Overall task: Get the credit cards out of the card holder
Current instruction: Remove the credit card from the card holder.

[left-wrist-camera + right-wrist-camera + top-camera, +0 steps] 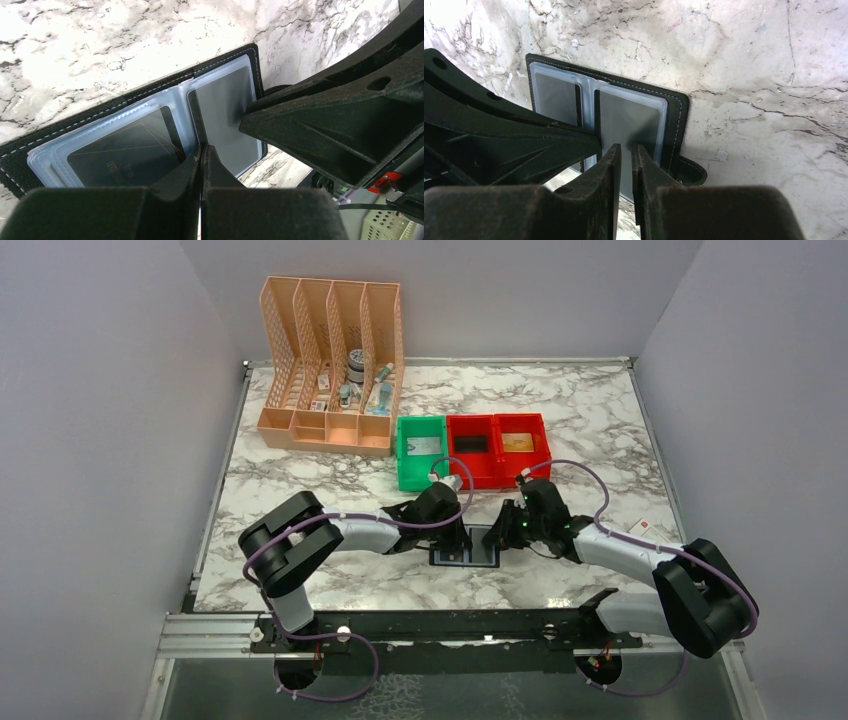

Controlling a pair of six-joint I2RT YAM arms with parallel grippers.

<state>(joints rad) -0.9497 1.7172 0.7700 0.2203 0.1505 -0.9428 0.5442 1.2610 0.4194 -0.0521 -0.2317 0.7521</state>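
Open and flat on the marble table [300, 475], near its front edge: card holder [150, 117], dark cards [125, 150] in clear sleeves. Left gripper [201, 157] clenched tight at the centre fold. Right gripper [626, 160] over the right-hand sleeve, fingers almost together with a slim gap; grasping or not, cannot tell. Beyond, green bin [405, 465] and red bins [490, 470].

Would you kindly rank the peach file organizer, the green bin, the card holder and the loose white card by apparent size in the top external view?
1. Peach file organizer
2. Green bin
3. Card holder, partly hidden, so its place is less sure
4. White card
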